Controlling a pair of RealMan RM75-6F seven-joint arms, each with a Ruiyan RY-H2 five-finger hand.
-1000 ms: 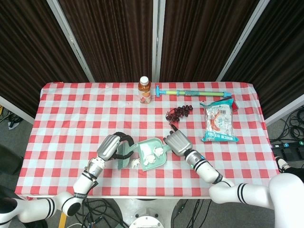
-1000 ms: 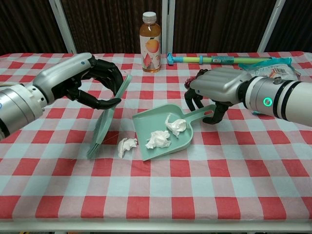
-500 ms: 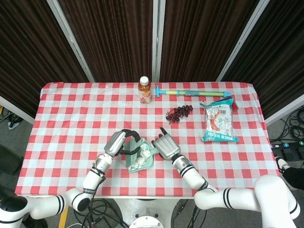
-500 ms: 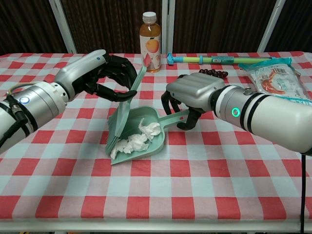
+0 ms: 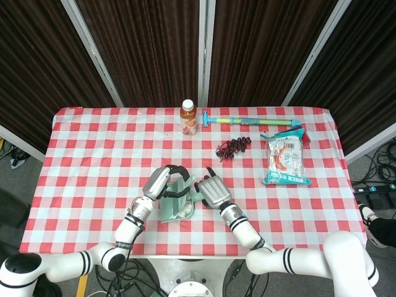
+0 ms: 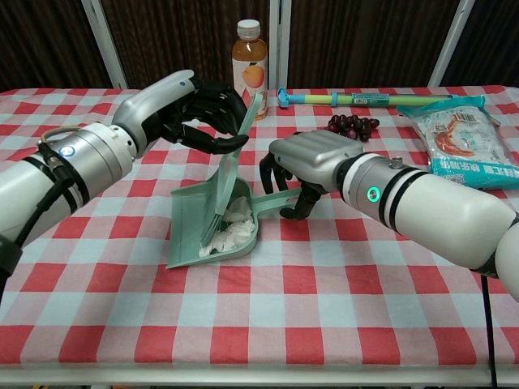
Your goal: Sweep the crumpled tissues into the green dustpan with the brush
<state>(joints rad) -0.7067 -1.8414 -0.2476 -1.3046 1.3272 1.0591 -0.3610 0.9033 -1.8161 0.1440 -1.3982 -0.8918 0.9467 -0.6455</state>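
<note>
Checkered tablecloth (image 6: 324,284): left hand (image 6: 190,105) grips the brush (image 6: 231,174), bristles on tissues (image 6: 235,227) inside the green dustpan (image 6: 190,235), whose handle the right hand (image 6: 304,166) grips.

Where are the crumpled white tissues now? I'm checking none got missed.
In the chest view, the crumpled white tissues lie inside the green plastic dustpan, under the brush, near the table's front centre.

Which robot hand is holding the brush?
The left hand grips the brush; the right hand holds the green dustpan by its handle instead.
</note>
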